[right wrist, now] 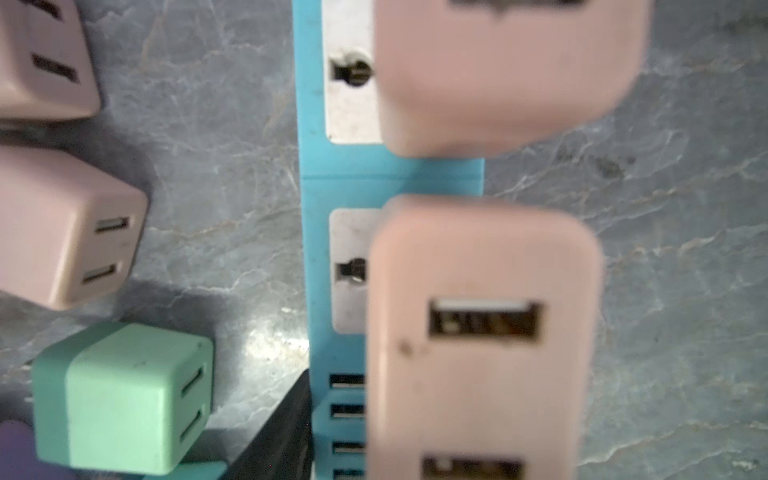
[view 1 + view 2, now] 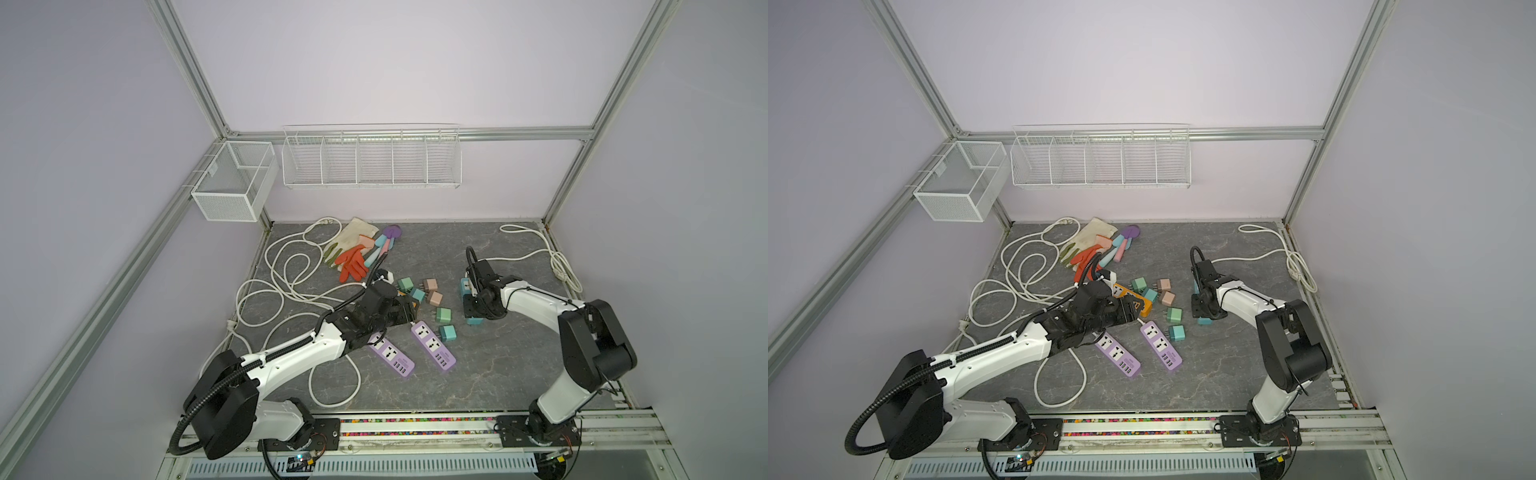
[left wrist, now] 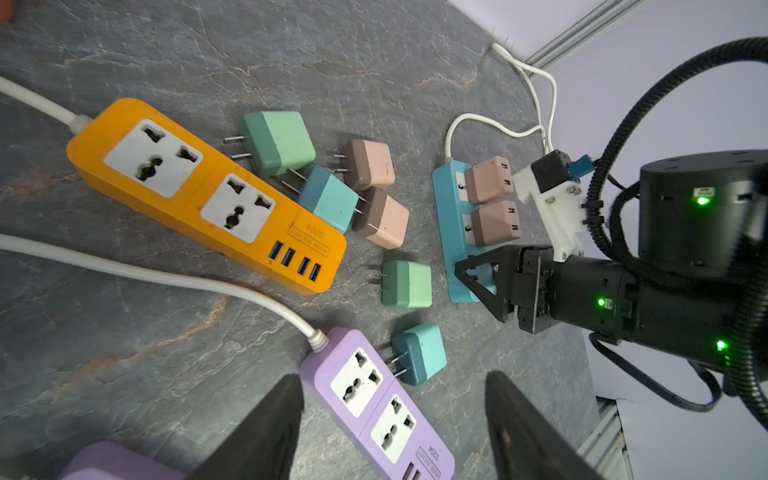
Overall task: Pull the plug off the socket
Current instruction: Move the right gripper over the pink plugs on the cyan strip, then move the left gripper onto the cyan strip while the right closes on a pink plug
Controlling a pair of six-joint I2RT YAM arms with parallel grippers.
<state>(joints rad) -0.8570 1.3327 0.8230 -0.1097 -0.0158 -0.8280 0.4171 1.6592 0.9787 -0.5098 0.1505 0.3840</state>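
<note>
Pink USB chargers (image 3: 488,180) stand plugged into the blue power strip (image 3: 444,216) ahead of the right end effector (image 3: 473,278), plain in wrist views, hidden by the arm in both top views. One finger (image 1: 286,428) touches the strip's edge; whether it grips I cannot tell. Left end effector (image 3: 392,376), spread, hangs over a purple strip (image 3: 365,409) marked S204.

top views: high, downward | wrist views: near | share blue strip (image 3: 445,224)
</note>
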